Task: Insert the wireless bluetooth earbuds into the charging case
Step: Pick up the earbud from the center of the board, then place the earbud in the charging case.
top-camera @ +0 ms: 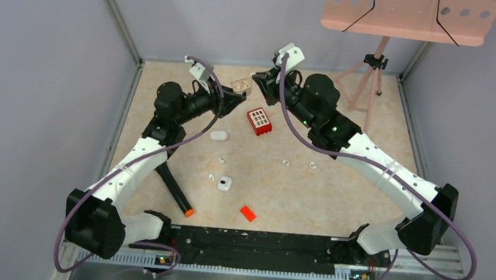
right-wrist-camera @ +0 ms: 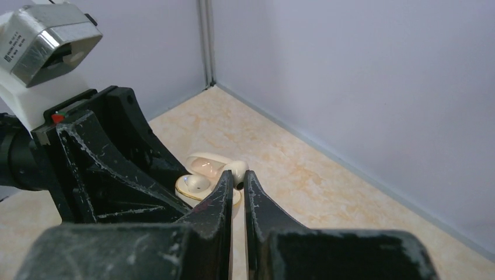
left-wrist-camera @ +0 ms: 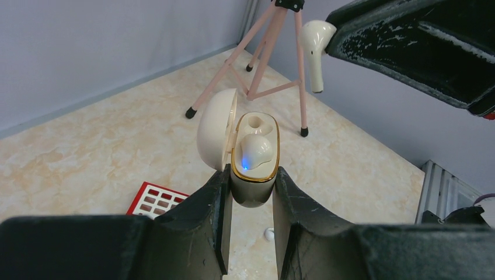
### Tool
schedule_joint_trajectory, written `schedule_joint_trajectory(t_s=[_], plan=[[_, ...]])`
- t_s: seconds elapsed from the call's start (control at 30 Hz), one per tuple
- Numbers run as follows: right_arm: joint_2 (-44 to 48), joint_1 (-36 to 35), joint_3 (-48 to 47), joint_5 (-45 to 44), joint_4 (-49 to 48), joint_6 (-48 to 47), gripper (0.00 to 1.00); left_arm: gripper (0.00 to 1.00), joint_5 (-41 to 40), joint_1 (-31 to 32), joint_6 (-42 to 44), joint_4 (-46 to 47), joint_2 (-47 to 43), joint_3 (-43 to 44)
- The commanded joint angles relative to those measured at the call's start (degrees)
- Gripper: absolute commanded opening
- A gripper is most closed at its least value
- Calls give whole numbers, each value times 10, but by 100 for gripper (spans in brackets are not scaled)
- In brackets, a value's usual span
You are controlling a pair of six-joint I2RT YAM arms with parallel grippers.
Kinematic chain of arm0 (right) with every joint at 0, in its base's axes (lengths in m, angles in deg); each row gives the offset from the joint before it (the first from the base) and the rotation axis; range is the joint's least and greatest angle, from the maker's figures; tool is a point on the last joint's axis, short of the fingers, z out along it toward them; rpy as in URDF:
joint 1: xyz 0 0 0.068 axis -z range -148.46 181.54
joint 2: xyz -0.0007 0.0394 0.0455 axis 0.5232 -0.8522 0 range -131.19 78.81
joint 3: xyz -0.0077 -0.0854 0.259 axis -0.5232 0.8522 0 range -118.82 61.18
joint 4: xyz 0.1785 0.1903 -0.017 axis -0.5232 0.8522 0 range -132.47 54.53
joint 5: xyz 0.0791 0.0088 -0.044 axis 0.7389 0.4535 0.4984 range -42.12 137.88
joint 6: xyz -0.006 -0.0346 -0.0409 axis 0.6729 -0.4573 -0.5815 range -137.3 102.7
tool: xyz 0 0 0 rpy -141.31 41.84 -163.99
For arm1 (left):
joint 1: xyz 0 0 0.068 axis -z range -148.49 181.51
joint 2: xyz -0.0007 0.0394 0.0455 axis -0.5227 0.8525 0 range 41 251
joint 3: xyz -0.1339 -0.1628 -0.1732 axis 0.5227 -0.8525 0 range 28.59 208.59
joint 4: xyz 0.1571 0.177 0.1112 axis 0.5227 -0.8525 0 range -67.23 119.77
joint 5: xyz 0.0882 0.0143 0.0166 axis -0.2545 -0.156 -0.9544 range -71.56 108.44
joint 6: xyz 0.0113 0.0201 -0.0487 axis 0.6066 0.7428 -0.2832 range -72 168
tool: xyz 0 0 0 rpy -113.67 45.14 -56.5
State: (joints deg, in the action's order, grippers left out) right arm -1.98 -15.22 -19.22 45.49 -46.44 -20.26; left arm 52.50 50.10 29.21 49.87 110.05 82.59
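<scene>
Left claw [left-wrist-camera: 252,175] clenched on the base of a cream gold-rimmed plastic charging case [left-wrist-camera: 251,195], held up over the far edge of the beige marbled counter [top-camera: 307,198], its lid [left-wrist-camera: 216,128] open. One cream seated earbud [left-wrist-camera: 255,149] glows blue inside; the socket [left-wrist-camera: 255,121] beside it is empty. Right claw [right-wrist-camera: 235,178] pinched shut on a second cream stemmed earbud [left-wrist-camera: 315,44], stem pointing down, near the case but not touching it.

Likely risks: the stem may arrive off-line and catch the gold rim instead of the socket. The narrow pinch may let the earbud twist or drop to the counter. A hard push could tilt the case in its grip or knock the lid shut.

Counts: two claws, one held case, one seated earbud, one gripped earbud. Mid-counter lie four tiny white loose earbuds [top-camera: 221,159] and two rounded white pods [top-camera: 219,136]. There is one red gridded block [top-camera: 259,121], one black marker with an orange tip [top-camera: 176,189] towards the near left corner, and one orange-red chip [top-camera: 247,213] by the near edge. One pink stand [top-camera: 371,69] is at the far right corner
</scene>
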Motion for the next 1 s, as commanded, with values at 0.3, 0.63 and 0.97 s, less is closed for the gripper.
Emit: schedule_joint_trajectory(t_s=[0.3,0.63,0.97], plan=[[7,-25,11,-39,-77,-63,0,0,44,2,-29,31,-26,23],[18,-41,40,-40,-93,-90,0,0,29,1,-57,34,-30,27],[19,-55,60,-52,-112,-123,0,0,27,1,-59,33,-31,27]])
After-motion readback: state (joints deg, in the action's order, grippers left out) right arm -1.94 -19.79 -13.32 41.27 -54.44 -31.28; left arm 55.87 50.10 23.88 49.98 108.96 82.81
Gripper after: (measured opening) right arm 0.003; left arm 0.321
